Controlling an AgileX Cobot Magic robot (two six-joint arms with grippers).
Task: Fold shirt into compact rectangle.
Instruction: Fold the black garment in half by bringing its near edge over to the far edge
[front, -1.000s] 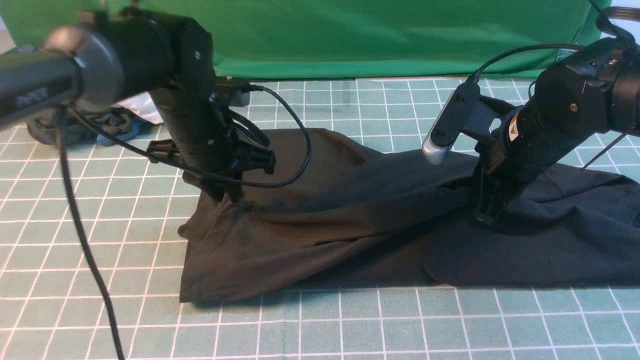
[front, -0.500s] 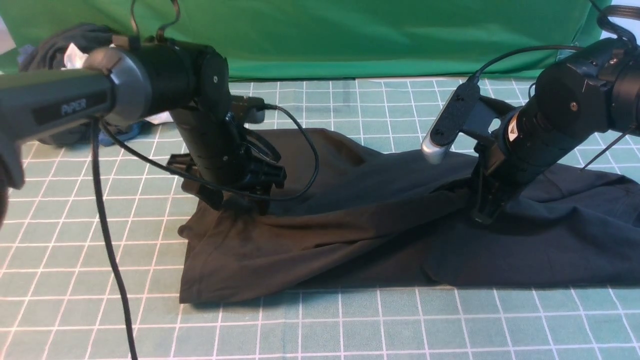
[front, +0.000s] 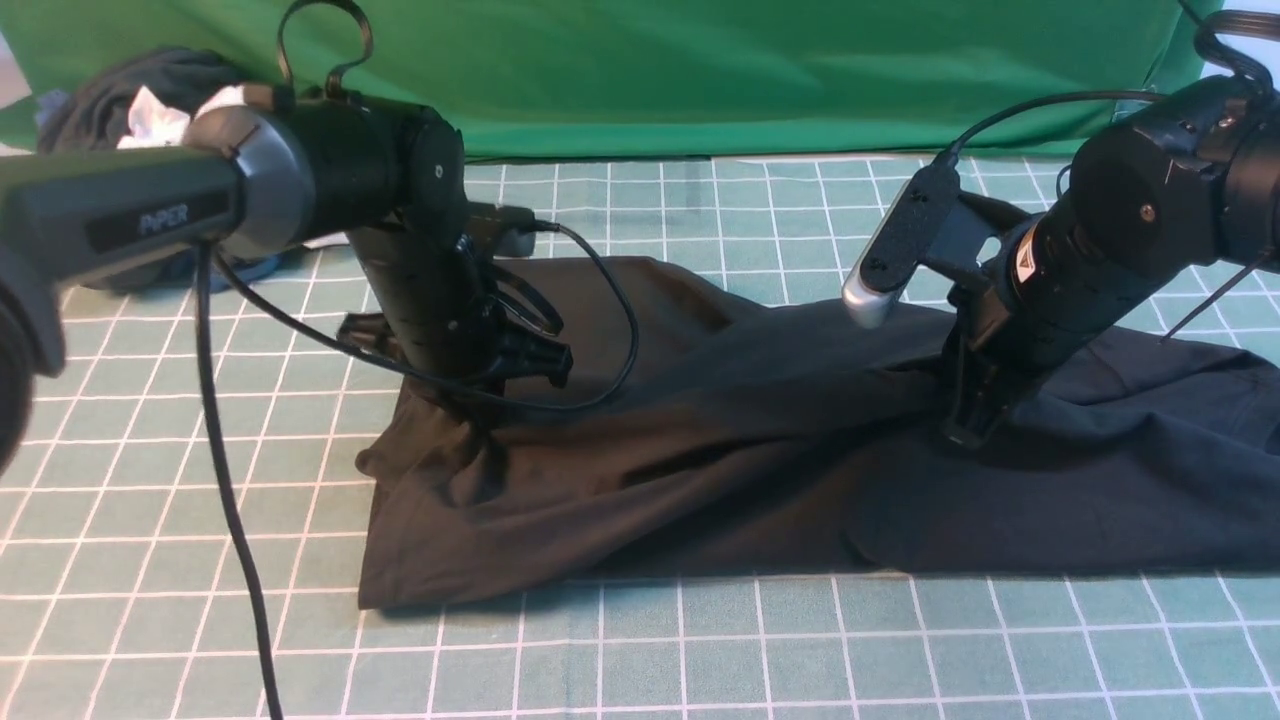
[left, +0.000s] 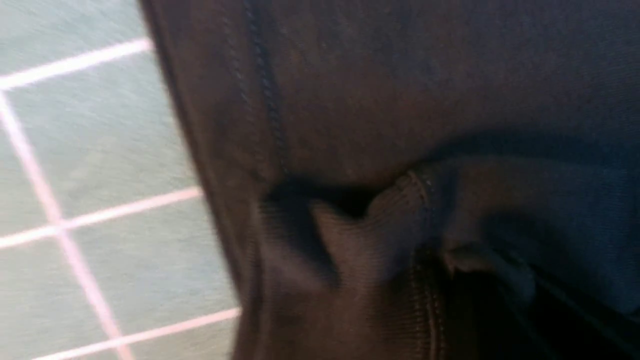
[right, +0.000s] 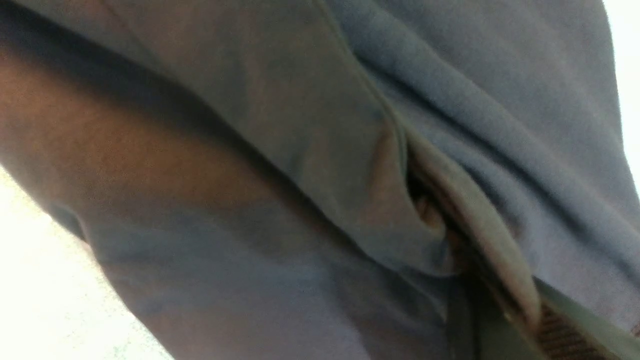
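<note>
The dark brown-black shirt (front: 700, 450) lies spread in a long band across the gridded mat, its near edge fairly straight. My left gripper (front: 470, 405) points down at the shirt's far left part and is shut on a pucker of cloth. In the left wrist view the shirt (left: 375, 100) shows a stitched hem and a gathered fold running into the dark jaws. My right gripper (front: 962, 437) holds the shirt's right half up off the mat, shut on a fold. The right wrist view shows the shirt (right: 250, 200) pinched against a ribbed pad (right: 557, 327).
The green gridded mat (front: 700, 650) shows in front of and behind the shirt. A bunched dark garment with white cloth (front: 150, 95) sits at the back left. A green backdrop (front: 750, 70) closes the far side. The left arm's cable (front: 230, 500) hangs over the mat.
My left gripper opened wide, shifted a little right over the shirt's left part, then closed on the cloth, which now puckers under it. The right arm has stayed put.
</note>
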